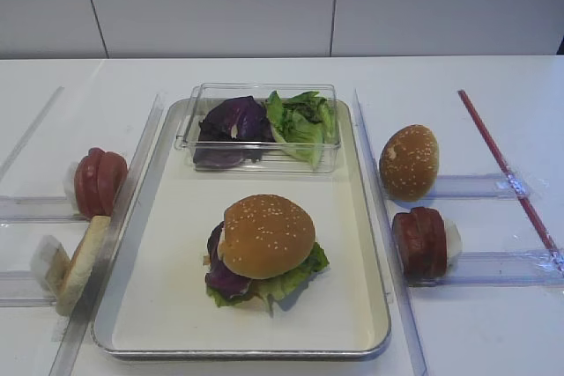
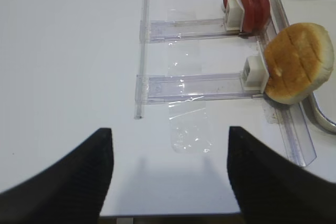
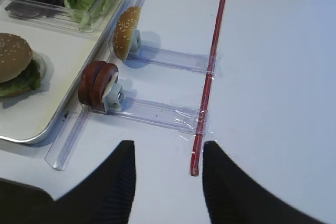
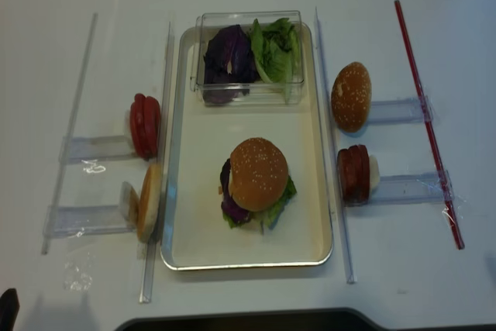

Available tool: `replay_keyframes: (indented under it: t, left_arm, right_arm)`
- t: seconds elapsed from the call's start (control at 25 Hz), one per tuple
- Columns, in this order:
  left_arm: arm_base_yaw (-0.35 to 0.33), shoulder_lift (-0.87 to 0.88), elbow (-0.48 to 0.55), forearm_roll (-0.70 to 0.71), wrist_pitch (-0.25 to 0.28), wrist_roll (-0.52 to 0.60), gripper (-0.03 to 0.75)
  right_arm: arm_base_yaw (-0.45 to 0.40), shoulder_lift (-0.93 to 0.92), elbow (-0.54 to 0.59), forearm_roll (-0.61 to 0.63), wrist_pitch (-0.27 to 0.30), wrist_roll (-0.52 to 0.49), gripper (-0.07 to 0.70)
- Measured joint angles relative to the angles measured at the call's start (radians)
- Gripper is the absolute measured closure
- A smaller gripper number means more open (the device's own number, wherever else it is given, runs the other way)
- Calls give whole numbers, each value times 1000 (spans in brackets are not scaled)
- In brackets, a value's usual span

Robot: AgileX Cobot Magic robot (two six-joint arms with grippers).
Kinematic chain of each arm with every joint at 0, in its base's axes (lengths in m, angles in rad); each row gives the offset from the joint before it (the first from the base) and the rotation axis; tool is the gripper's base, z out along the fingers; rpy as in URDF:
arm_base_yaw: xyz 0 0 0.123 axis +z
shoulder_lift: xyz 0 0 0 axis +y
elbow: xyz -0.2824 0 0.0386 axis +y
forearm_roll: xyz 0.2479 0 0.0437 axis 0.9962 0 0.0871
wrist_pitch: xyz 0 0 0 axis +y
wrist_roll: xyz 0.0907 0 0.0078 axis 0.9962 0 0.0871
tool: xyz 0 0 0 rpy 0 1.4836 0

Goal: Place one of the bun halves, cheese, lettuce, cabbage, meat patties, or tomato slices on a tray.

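While both black hands, right (image 3: pixel 165 182) and left (image 2: pixel 168 174), hover released over the white worktop (image 1: pixel 476 332), a sesame-seeded golden bun top (image 1: pixel 266 235) crowns the stacked burger on the rectangular silver tray (image 1: pixel 176 305), a clear plastic box (image 1: pixel 261 127) behind.

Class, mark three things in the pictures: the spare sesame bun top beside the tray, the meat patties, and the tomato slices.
Spare sesame bun top (image 1: pixel 409 162), exterior high view, middle of its seeded dome.
Meat patties (image 1: pixel 420 243), exterior high view, edge of the upright dark discs.
Tomato slices (image 1: pixel 99 182), exterior high view, rim of the red discs.
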Motion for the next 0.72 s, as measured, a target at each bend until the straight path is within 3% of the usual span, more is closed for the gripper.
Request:
replay_keyframes:
  t: [0.44,0.72]
  left_arm:
    - [0,0,0,0,0,0,246]
    - [0,0,0,0,0,0,246]
  right_arm:
    - [0,-113,134,58,-2,0,281]
    - [0,-136,137,72,13,-4,282]
